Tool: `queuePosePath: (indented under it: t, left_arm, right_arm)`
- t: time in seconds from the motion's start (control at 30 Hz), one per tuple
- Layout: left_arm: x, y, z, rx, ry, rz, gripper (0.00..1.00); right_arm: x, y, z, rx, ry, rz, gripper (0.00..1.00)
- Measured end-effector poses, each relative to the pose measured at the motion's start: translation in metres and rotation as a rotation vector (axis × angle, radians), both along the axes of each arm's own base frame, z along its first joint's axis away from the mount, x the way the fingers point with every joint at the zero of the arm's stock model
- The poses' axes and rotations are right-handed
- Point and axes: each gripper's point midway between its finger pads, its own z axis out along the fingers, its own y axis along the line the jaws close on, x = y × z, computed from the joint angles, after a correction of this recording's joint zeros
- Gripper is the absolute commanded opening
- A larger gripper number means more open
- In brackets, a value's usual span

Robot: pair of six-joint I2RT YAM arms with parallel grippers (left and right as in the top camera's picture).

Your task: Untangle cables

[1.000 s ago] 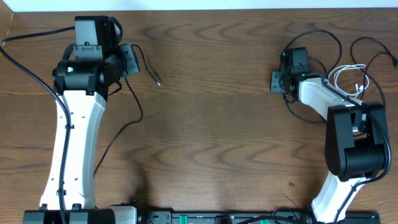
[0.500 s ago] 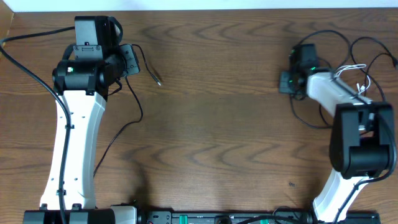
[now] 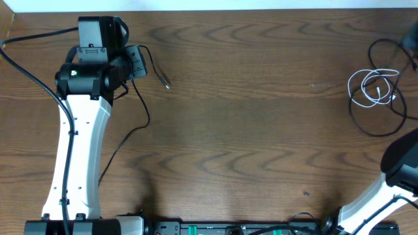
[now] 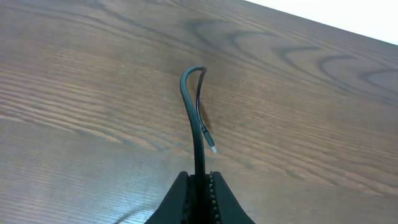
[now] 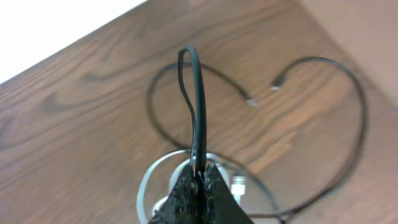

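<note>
Dark wooden table (image 3: 248,130) from overhead: the right arm, a second ago beside the white cable (image 3: 372,86), has swung out past the right edge. Left wrist: the left gripper (image 4: 199,183) is pinching a looped black cable (image 4: 198,158). Right wrist: the right gripper (image 5: 198,177) is pinching a second black cable (image 5: 199,112) above the white coil. A white strip borders the table's far edge

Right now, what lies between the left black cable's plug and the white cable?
Nothing: in the overhead view, only bare table separates the plug and the white cable.
</note>
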Motion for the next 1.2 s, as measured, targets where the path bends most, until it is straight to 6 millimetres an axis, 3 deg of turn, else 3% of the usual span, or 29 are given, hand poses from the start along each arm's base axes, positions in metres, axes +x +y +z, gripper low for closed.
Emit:
queuePosePath:
  t: [0.03, 0.07, 0.1, 0.13, 0.17, 0.27, 0.33, 0.4, 0.6, 0.73, 0.77, 0.8, 0.83, 0.87, 0.93, 1.03, 1.2]
  left_arm:
    - [0.001, 0.000, 0.001, 0.000, -0.006, 0.000, 0.08]
    - [0.002, 0.000, 0.001, 0.000, -0.008, 0.000, 0.07]
    - [0.002, 0.000, 0.002, 0.000, -0.012, 0.000, 0.07]
    - [0.003, -0.001, 0.002, -0.003, -0.014, -0.002, 0.07]
    - [0.003, -0.001, 0.003, -0.006, -0.016, -0.005, 0.07]
    - [0.003, -0.007, 0.003, -0.033, -0.016, -0.028, 0.07]
    - [0.003, -0.011, 0.003, -0.050, -0.015, -0.042, 0.08]
    - [0.004, -0.017, -0.001, -0.074, -0.004, -0.063, 0.07]
    - [0.009, -0.049, -0.024, -0.156, 0.065, -0.159, 0.07]
    - [0.003, -0.101, -0.041, -0.187, 0.124, -0.291, 0.10]
    - [0.000, -0.119, -0.046, -0.192, 0.141, -0.335, 0.27]
    - [-0.002, -0.129, -0.049, -0.193, 0.149, -0.359, 0.36]
    - [-0.003, -0.140, -0.052, -0.192, 0.152, -0.386, 0.55]
    - [-0.004, -0.154, -0.055, -0.195, 0.155, -0.415, 0.82]
    - [-0.004, -0.169, -0.062, -0.195, 0.161, -0.447, 0.91]
    - [0.004, -0.177, -0.060, -0.202, 0.128, -0.456, 0.95]
    - [0.022, -0.171, -0.032, -0.211, -0.005, -0.449, 0.95]
  right_arm:
    - [-0.007, -0.012, -0.001, -0.002, 0.004, -0.027, 0.01]
    - [-0.010, -0.020, -0.003, 0.000, 0.008, -0.043, 0.12]
    - [-0.011, -0.023, -0.005, 0.002, 0.012, -0.049, 0.37]
    - [-0.012, -0.026, -0.012, 0.005, 0.026, -0.051, 0.75]
    - [-0.012, -0.029, -0.022, 0.015, 0.045, -0.059, 0.99]
    - [-0.015, -0.025, -0.067, 0.072, 0.148, -0.051, 0.99]
    - [-0.019, -0.018, -0.081, 0.103, 0.193, -0.030, 0.99]
    - [-0.022, -0.007, -0.083, 0.136, 0.219, 0.007, 0.99]
    - [-0.016, 0.041, -0.056, 0.295, 0.153, 0.215, 0.99]
    - [-0.012, 0.077, -0.023, 0.375, 0.069, 0.339, 0.99]
    - [-0.010, 0.085, -0.018, 0.382, 0.058, 0.363, 0.99]
    - [-0.009, 0.089, -0.017, 0.386, 0.053, 0.375, 0.99]
    - [-0.007, 0.094, -0.016, 0.391, 0.050, 0.390, 0.99]
    - [-0.004, 0.102, -0.015, 0.398, 0.047, 0.409, 0.99]
    - [-0.002, 0.110, -0.015, 0.404, 0.047, 0.431, 0.99]
    - [0.000, 0.121, -0.014, 0.402, 0.049, 0.467, 0.99]
    - [0.004, 0.147, -0.015, 0.397, 0.071, 0.537, 0.99]
